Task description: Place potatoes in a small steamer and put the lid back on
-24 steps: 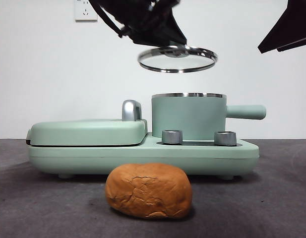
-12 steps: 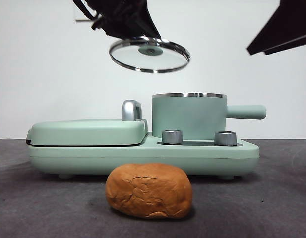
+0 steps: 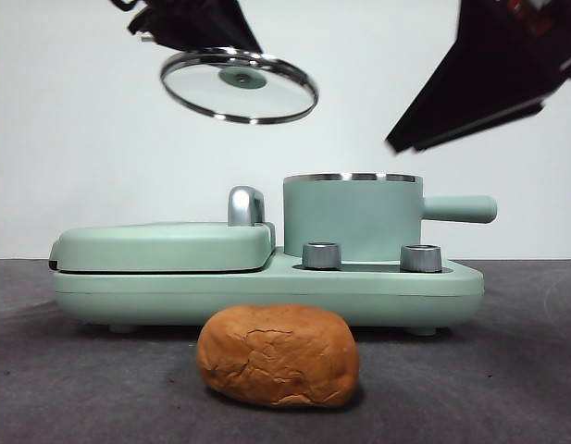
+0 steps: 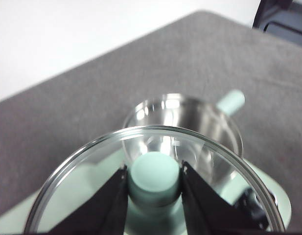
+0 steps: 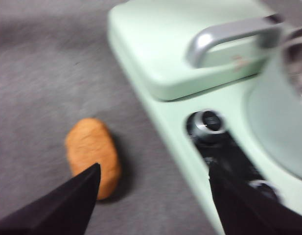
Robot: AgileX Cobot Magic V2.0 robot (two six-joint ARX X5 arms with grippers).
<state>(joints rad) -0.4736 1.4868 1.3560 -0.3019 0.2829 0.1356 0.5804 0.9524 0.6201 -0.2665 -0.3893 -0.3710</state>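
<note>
Lid (image 3: pixel 239 86) aloft in left tool (image 4: pixel 154 182) — potato (image 3: pixel 278 356) apparently untouched.

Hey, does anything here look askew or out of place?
Only the glass lid: it hangs tilted in the left gripper, off to one side of the open steamer pot. The potato lies intact on the table.

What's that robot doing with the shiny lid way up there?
The left pincer is pinching the glass lid by its green knob, up in the air and off to the side of the open green pot. The right pincer is open above the table. The potato lies on the table in front of the cooker, untouched.
</note>
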